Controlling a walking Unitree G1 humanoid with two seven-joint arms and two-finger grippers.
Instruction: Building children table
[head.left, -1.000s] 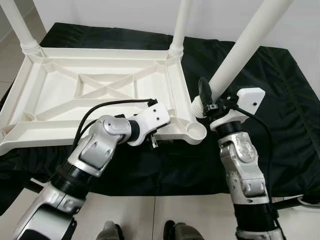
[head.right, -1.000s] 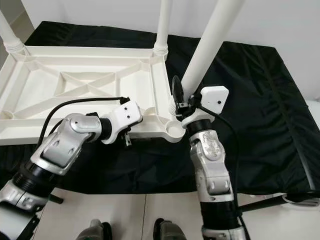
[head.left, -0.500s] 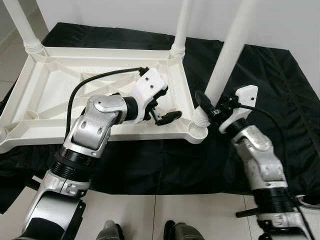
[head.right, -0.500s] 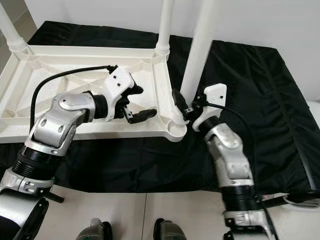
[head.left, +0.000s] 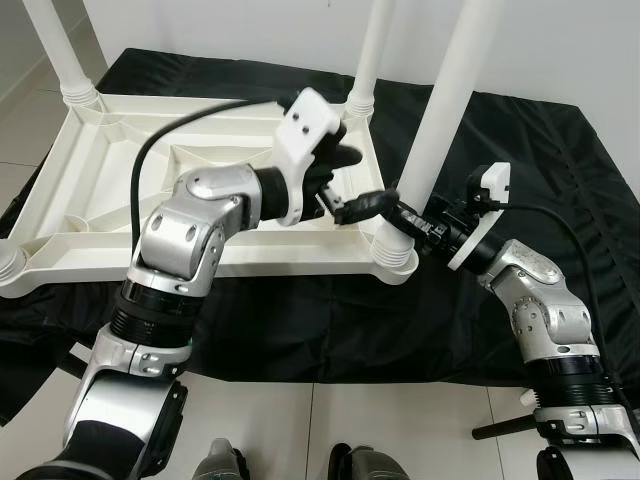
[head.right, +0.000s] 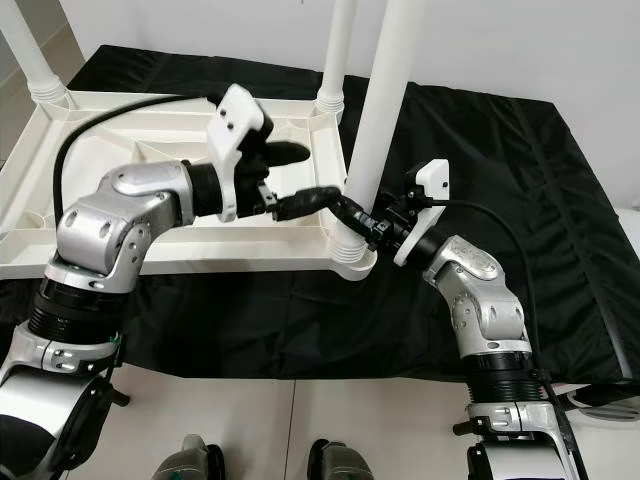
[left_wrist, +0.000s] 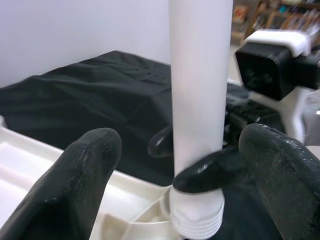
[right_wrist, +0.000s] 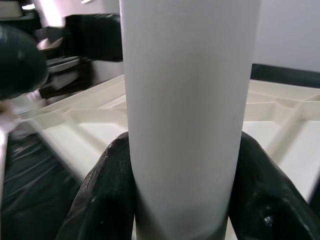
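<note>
Tabletop: I'm looking at the white table frame lying upside down on the black cloth, ribbed underside facing up, reaching from the cloth's left edge to about its middle.
Legs: three are standing up out of the frame's corners, two at the far edge and one at the near left corner.
Near right leg: the white leg is held upright at its corner socket, threaded collar just above the rim.
Right gripper: my right gripper is clamping that leg low down, one black finger pressing each side, so it's closed tight on it.
Left gripper: my left gripper is hovering over the frame's right edge with fingers spread wide, holding nothing, the leg sitting in the gap further out.
</note>
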